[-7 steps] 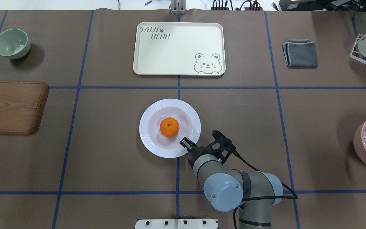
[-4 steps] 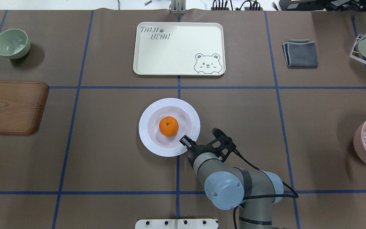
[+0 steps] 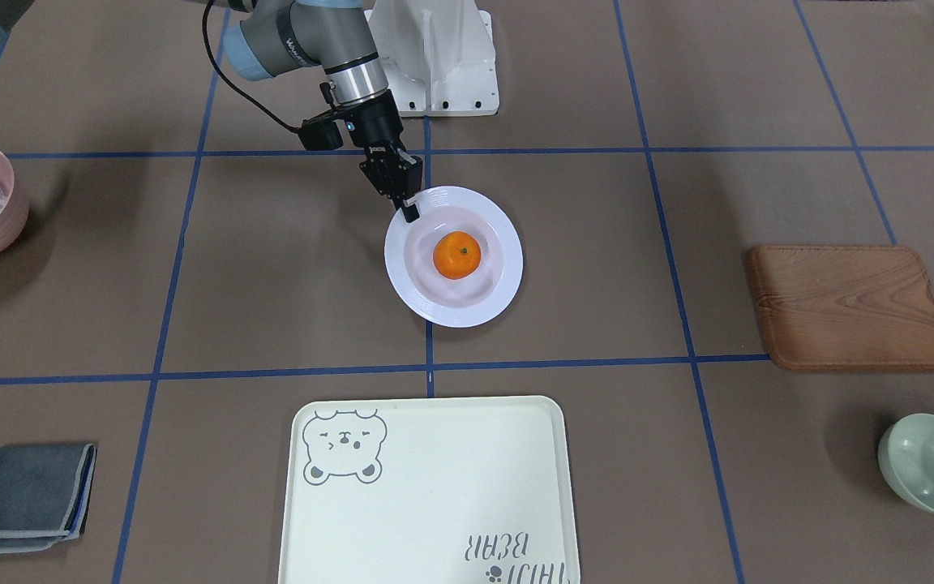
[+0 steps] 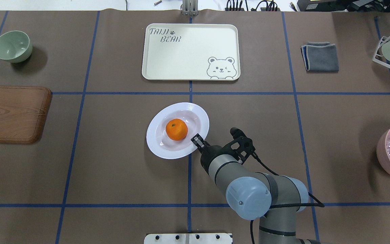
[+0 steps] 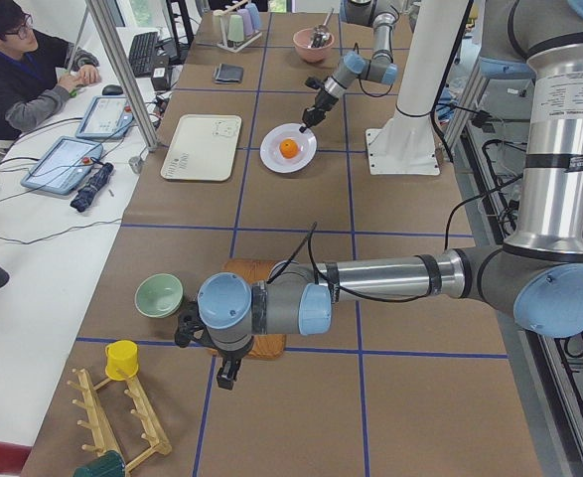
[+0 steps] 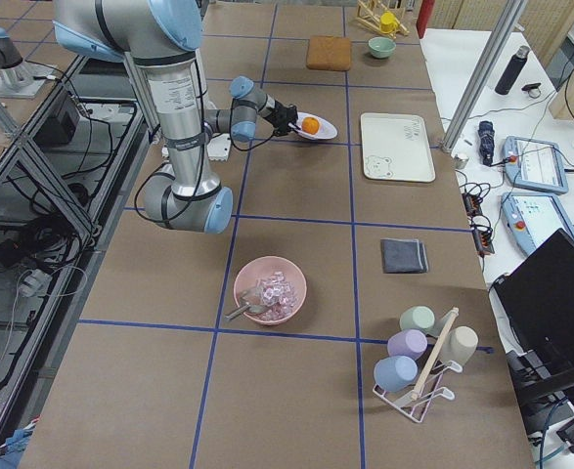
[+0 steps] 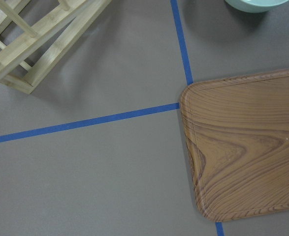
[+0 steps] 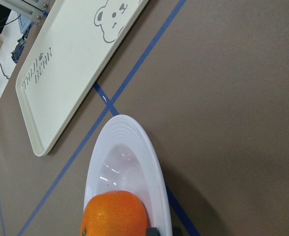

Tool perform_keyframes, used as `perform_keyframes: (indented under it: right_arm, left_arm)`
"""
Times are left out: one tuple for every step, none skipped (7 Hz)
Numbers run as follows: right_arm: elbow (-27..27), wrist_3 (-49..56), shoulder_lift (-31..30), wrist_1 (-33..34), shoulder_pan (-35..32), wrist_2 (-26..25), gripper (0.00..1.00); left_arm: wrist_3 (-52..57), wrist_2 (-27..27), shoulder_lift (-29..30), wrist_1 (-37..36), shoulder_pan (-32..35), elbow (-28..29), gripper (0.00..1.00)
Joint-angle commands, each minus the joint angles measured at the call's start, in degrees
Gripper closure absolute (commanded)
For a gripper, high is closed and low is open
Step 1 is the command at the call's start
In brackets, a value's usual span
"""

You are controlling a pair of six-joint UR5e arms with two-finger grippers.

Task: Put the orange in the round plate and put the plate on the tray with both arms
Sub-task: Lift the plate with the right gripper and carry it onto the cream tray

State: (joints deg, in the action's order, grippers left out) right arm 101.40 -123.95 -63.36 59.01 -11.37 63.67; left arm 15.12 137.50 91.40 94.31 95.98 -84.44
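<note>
Clamping right gripper point(image 4: 197, 139) on plate point(image 4: 153, 143) rim at 4 o'clock, holding it seemingly tilted, orange point(image 4: 176, 129) inside; cannot tell left gripper point(image 5: 228, 376) state.

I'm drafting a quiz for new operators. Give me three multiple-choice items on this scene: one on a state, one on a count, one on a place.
1. The right end effector is: A open; B shut on the round plate at its rim; C shut on the orange.
2. How many things lie on the tray? A none; B one; C two.
3. The orange is: A on the tray; B in the round plate; C in the right end effector's grip.
Answers: 1 B, it clamps the rim on the robot's side; 2 A, the tray is bare; 3 B, it sits in the plate's sunken centre.
</note>
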Motion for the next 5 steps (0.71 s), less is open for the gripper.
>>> perform_keyframes:
  right_arm:
    - [0.46,-0.15,-0.27,-2.58,-0.41,-0.83,1.0]
    - [0.46,-0.06,-0.79,-5.81,-0.49,-1.09,1.0]
    - [0.55,-0.15,-0.88,-6.1,-0.76,-1.1,1.0]
    - [1.42,-0.15,-0.8,-6.19,-1.19,-1.1,1.0]
    - [2.13,-0.15,-0.8,-6.19,-1.37,-1.18,1.0]
  left_arm:
    - [-0.09,0.05,0.01,0.0,-0.09,-0.03,0.01]
    - [-0.09,0.05,0.1,0.0,0.0,-0.11,0.01]
    - [-0.09,0.05,0.1,0.0,0.0,-0.12,0.01]
    - [-0.09,0.05,0.1,0.0,0.0,-0.2,0.01]
    - [-0.09,0.05,0.1,0.0,0.0,-0.29,0.01]
